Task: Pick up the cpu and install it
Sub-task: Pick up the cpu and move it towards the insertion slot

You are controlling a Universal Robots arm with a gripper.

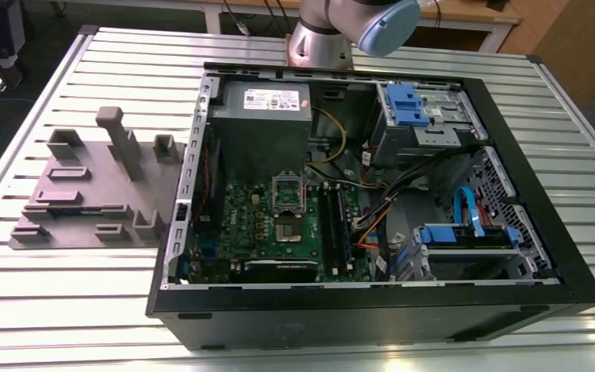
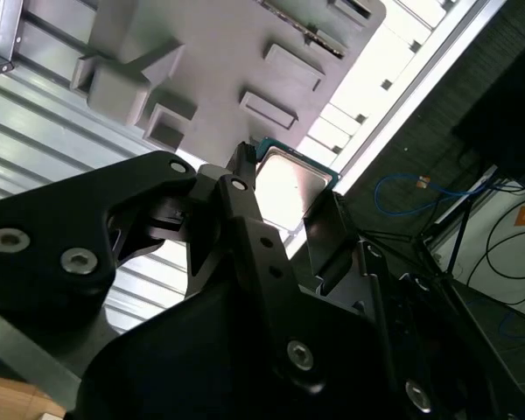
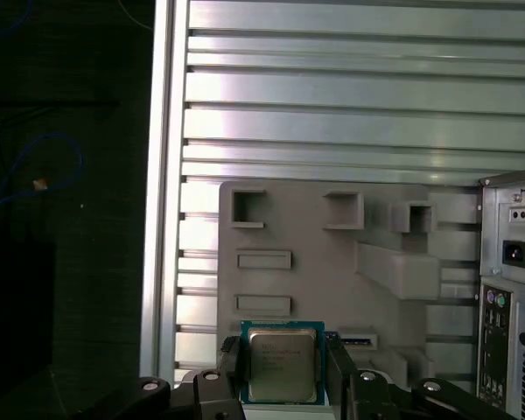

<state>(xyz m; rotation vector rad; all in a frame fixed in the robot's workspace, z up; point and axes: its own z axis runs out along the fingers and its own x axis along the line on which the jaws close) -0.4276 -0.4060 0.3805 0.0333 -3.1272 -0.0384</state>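
Right, the hand [image 2: 284, 197] was clamped on the cpu [image 3: 283, 366], flat between its fingers over the grey fixture [image 3: 332, 271], computer case [image 3: 507, 297] just beside

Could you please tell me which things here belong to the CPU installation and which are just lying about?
Job in hand: cpu, clamped in the gripper; motherboard socket in the open computer case.
Lying about: grey fixture plate, power supply, blue drive bracket, slatted table.
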